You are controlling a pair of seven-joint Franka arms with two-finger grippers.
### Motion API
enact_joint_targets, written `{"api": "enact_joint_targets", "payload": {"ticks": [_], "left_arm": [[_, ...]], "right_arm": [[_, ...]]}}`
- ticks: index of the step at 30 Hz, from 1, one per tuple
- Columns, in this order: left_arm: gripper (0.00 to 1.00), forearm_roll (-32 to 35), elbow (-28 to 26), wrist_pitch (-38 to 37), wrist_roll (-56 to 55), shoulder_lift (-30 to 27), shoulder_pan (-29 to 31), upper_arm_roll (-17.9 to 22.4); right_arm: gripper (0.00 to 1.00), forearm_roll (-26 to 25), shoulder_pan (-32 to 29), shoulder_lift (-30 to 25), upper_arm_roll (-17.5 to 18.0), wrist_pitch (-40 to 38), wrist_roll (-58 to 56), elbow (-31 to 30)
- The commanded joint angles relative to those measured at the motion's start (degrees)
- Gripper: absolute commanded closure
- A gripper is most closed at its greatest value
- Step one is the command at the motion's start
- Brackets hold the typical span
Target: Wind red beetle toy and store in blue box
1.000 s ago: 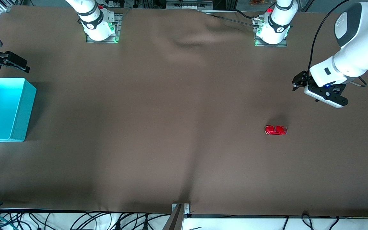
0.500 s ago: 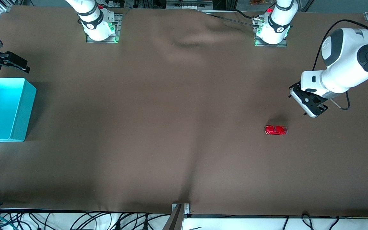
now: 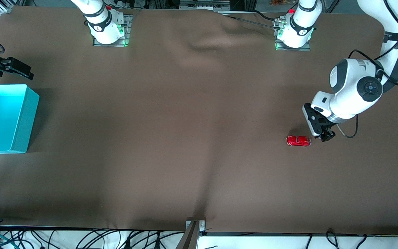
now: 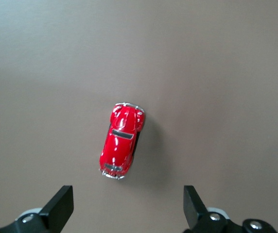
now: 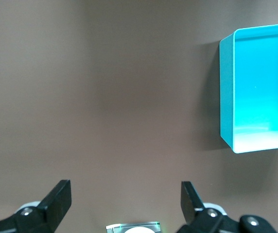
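The red beetle toy point(image 3: 298, 140) lies alone on the brown cloth toward the left arm's end of the table. My left gripper point(image 3: 324, 134) hangs open over the cloth just beside it, touching nothing. In the left wrist view the toy point(image 4: 122, 141) lies just ahead of the open left gripper point(image 4: 127, 196), not between its fingers. The blue box point(image 3: 26, 117) stands open-topped at the right arm's end. My right gripper point(image 3: 19, 71) waits open beside the box, over the cloth. The right wrist view shows the box point(image 5: 226, 92) with nothing in it and the right gripper point(image 5: 124, 190) holding nothing.
A brown cloth point(image 3: 171, 138) covers the table, with a raised wrinkle point(image 3: 206, 43) between the two arm bases point(image 3: 107, 31) point(image 3: 294, 34). A metal bracket point(image 3: 195, 224) and cables sit at the edge nearest the front camera.
The left arm has swung in and lowered, bringing its gripper from well away to right beside the toy. The toy, the box and the right arm have not moved.
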Motion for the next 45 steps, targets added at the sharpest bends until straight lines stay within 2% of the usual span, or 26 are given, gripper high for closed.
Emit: {"api": "enact_joint_targets", "payload": {"ticks": [1, 14, 28, 32, 39, 41, 42, 45], "left_arm": [[0.00, 1.53, 0.51, 3.19, 5.37, 3.77, 0.24, -0.20], [0.00, 1.53, 0.86, 12.07, 8.89, 9.83, -0.55, -0.20], [0.01, 1.36, 1.04, 12.77, 9.07, 13.61, -0.55, -0.20], [0.01, 1.36, 0.95, 15.59, 12.57, 14.31, -0.55, -0.11], [0.03, 1.36, 0.95, 15.76, 13.29, 14.49, -0.55, -0.11], [0.10, 1.36, 0.95, 15.77, 13.29, 14.49, -0.55, -0.11], [0.17, 1.36, 0.95, 15.76, 13.29, 14.49, -0.55, -0.11], [0.48, 1.36, 1.04, 15.76, 13.29, 14.41, -0.55, -0.11]], "right_arm": [[0.00, 0.57, -0.06, -0.22, -0.15, -0.58, 0.03, -0.06], [0.00, 0.57, -0.06, -0.22, -0.23, -0.67, 0.03, -0.06], [0.00, 0.57, -0.06, -0.22, -0.23, -0.94, -0.06, -0.06], [0.00, 0.57, -0.06, -0.22, -0.23, -0.85, -0.06, -0.06], [0.00, 0.57, -0.06, -0.22, -0.32, -0.85, -0.06, -0.06], [0.00, 0.57, -0.06, -0.22, -0.32, -0.94, 0.03, -0.06], [0.00, 0.57, -0.06, -0.22, -0.32, -0.85, -0.06, -0.06], [0.00, 0.57, -0.06, -0.22, -0.32, -0.85, -0.06, -0.06]]}}
